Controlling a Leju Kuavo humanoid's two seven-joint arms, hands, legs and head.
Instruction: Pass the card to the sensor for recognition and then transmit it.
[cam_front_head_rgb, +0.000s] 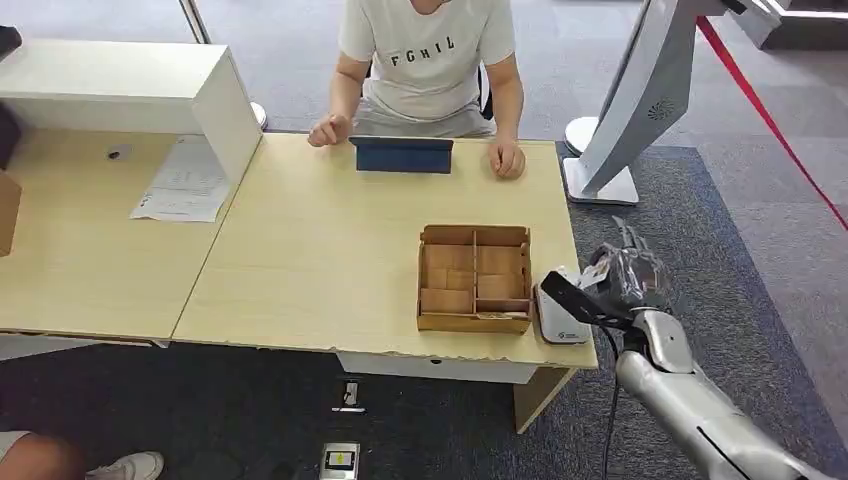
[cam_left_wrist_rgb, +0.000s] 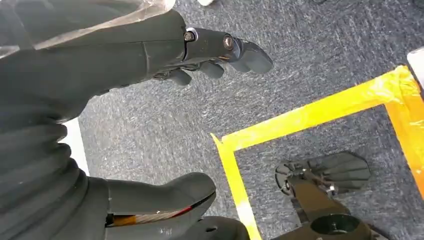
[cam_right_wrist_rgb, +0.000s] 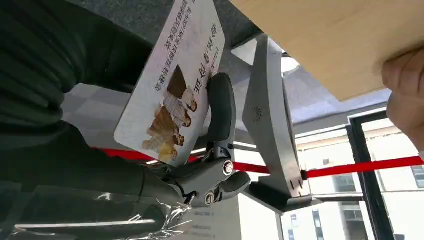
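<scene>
At the lower right of the head view we see our right hand (cam_front_head_rgb: 632, 275) up beside the right end of the table (cam_front_head_rgb: 300, 270). Its fingers are clamped on the card (cam_right_wrist_rgb: 172, 85), a white card with a picture and printed words. The card sticks out from the hand.

Just left of that hand, on the table's right corner, sits the small white sensor (cam_front_head_rgb: 560, 312). A dark flat part juts from the hand toward it, but we cannot tell if the card is over the sensor yet. So we think the card is picked up, the reading step is starting or close, and passing it on is still left.

Our left hand (cam_left_wrist_rgb: 150, 55) hangs low over the grey carpet by the yellow tape (cam_left_wrist_rgb: 310, 117). Its fingers are apart and hold nothing.

A little further in is the brown box (cam_front_head_rgb: 474, 278) with small compartments. At the far edge of the table a person (cam_front_head_rgb: 428, 60) sits behind a blue tablet (cam_front_head_rgb: 401, 155), hands on the table. We think the card goes to them next.
</scene>
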